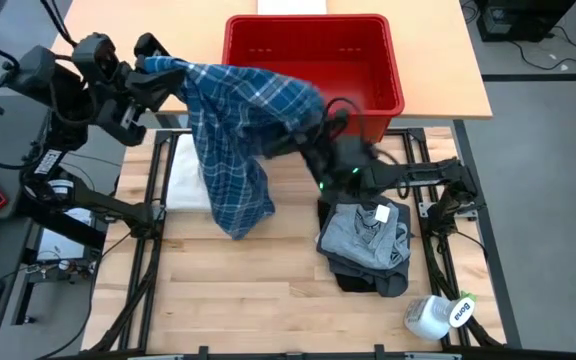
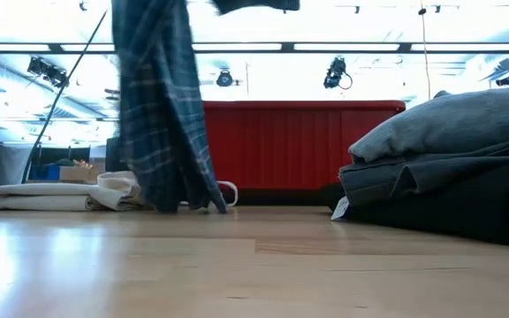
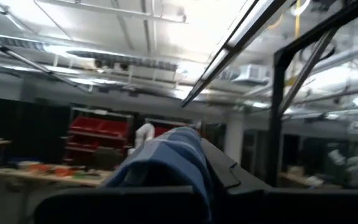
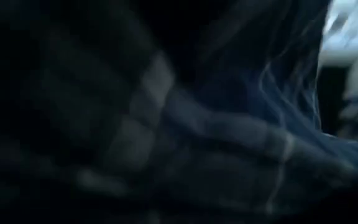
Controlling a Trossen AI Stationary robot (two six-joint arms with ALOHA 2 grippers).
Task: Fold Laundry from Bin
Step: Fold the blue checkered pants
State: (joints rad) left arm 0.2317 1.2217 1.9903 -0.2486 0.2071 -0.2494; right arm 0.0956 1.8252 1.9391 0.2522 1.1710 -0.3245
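High view: we're holding the plaid shirt [image 1: 233,130] up in the air, spread between both arms. The left gripper [image 1: 153,62], upper left of frame, is clamped tight on one end of the cloth. The right gripper [image 1: 318,130] is sitting near frame centre, buried under plaid; we can't tell from here whether its fingers are gripping or standing apart. The shirt's tail is hanging down toward the wooden table [image 1: 268,290] at centre-left. The red bin [image 1: 313,55] is sitting at top centre, just behind the shirt. A folded stack [image 1: 366,245], grey over darker pieces, is lying at lower right, with a white spray bottle [image 1: 438,315] below it.

Low view: the plaid is draping down at upper left, hem just reaching the table in front of the bin. The stack is filling the right side, and a cream-white cloth [image 2: 60,194] is lying at far left.

Left wrist view: we're seeing plaid bunched over the shut fingers [image 3: 166,202].

Right wrist view: dark plaid filling most of the frame, bright background at the upper right edge; finger state unreadable.

Risk, as we're reading it: if the right side isn't really pinching fabric, the shirt is going to swing off the left grip and land crumpled. The trailing hem could also drag over the cream cloth or snag the bin rim.
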